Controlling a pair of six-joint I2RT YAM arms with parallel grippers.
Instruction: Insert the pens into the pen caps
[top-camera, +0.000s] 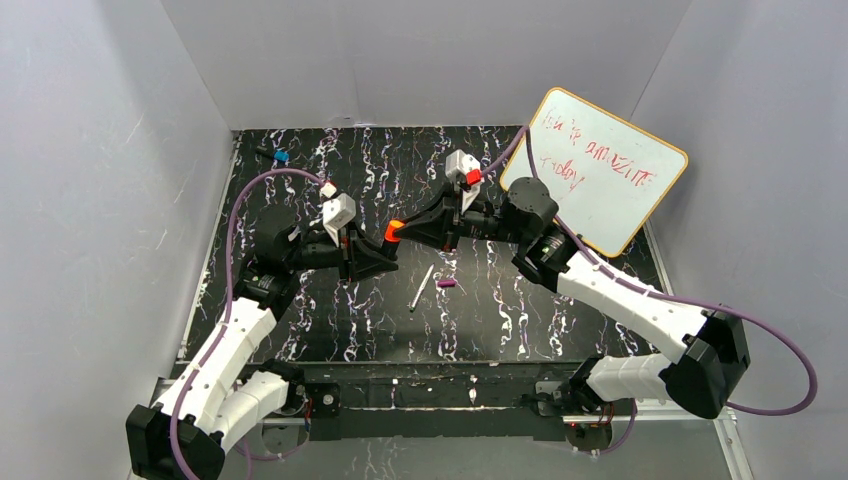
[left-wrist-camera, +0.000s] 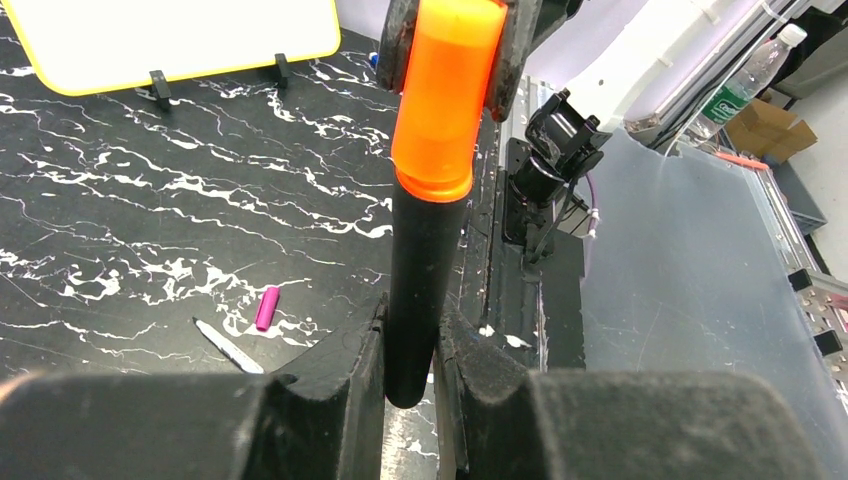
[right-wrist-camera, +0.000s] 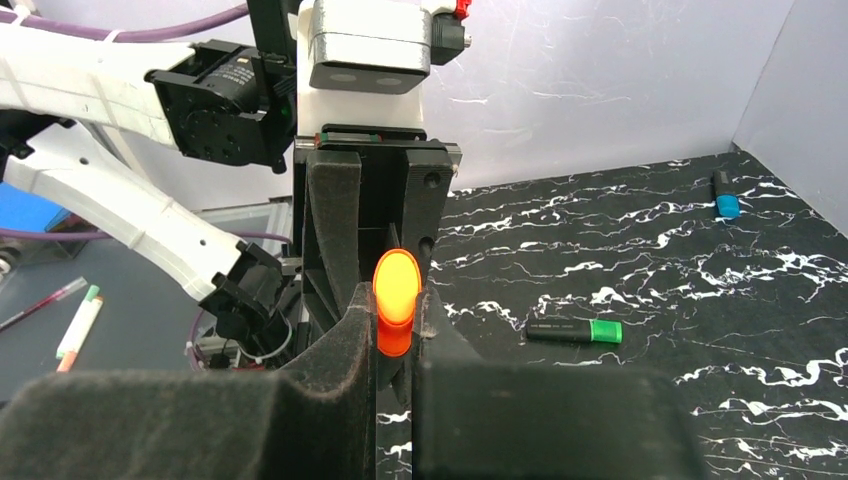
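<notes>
Above mid-table, left gripper clamps black marker by its body; right gripper clamps orange cap, fitted over marker's end. White pen and purple cap lie just apart on table

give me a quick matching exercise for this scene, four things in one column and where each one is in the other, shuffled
Things:
1 orange cap
2 black marker
3 purple cap
4 whiteboard

Places:
a lying on the table beside the white pen
b pinched in the left claw
c standing at the table's far right
d pinched in the right claw

Pairs: 1-d, 2-b, 3-a, 4-c
</notes>
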